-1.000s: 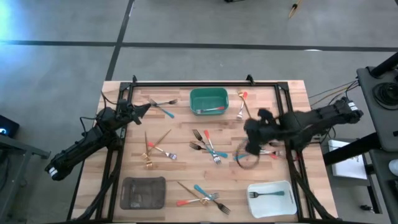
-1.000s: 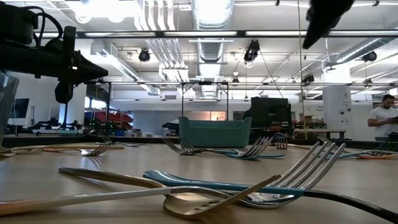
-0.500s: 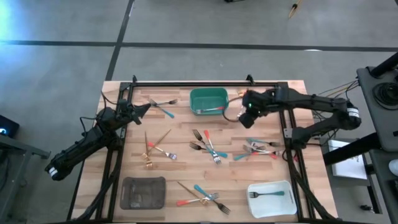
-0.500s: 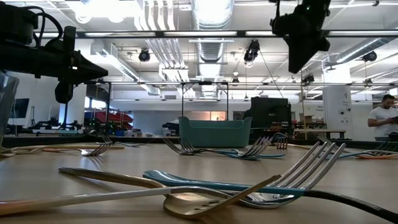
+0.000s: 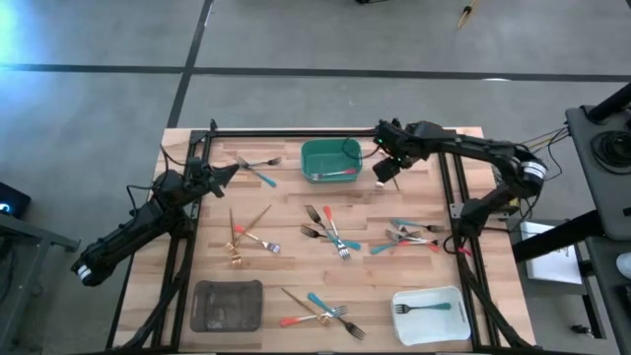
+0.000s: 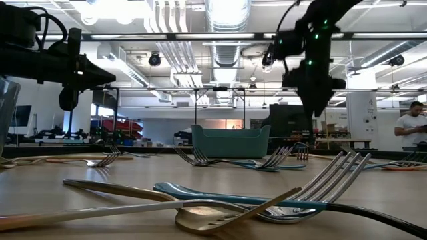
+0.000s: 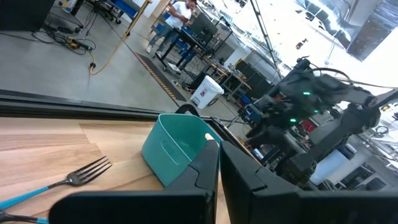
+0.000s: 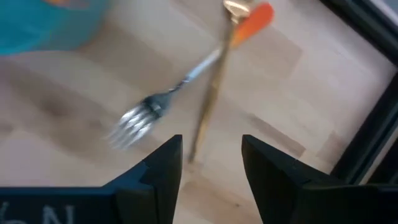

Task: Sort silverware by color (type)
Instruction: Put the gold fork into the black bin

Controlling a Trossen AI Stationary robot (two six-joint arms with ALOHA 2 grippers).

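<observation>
My right gripper (image 8: 211,163) hangs open, pointing steeply down, over a red-handled fork (image 8: 177,90) and a gold utensil (image 8: 208,118). These two lie crossed on the wood just right of the green tray (image 5: 330,148). The gripper (image 5: 385,176) touches neither. More silverware lies flat on the table: a teal-handled fork (image 5: 258,171) at far left, gold ones (image 5: 242,237), a mixed heap (image 5: 330,232) in the middle, a cluster (image 5: 409,237) at right and another (image 5: 320,311) near the front. My left gripper (image 5: 234,169) waits shut at far left, pointing level.
The green tray holds a red-handled fork (image 5: 335,175). A white tray (image 5: 444,296) at near right holds a teal-handled fork (image 5: 426,308). A grey tray (image 5: 227,306) stands at near left. A black frame (image 5: 315,131) runs along the table's far edge, close behind my right gripper.
My right gripper has swung from above the cluster at the table's right toward the far edge, coming down beside the green tray over the red-handled fork and the gold utensil, and has rolled on the way. The silverware lies as before.
</observation>
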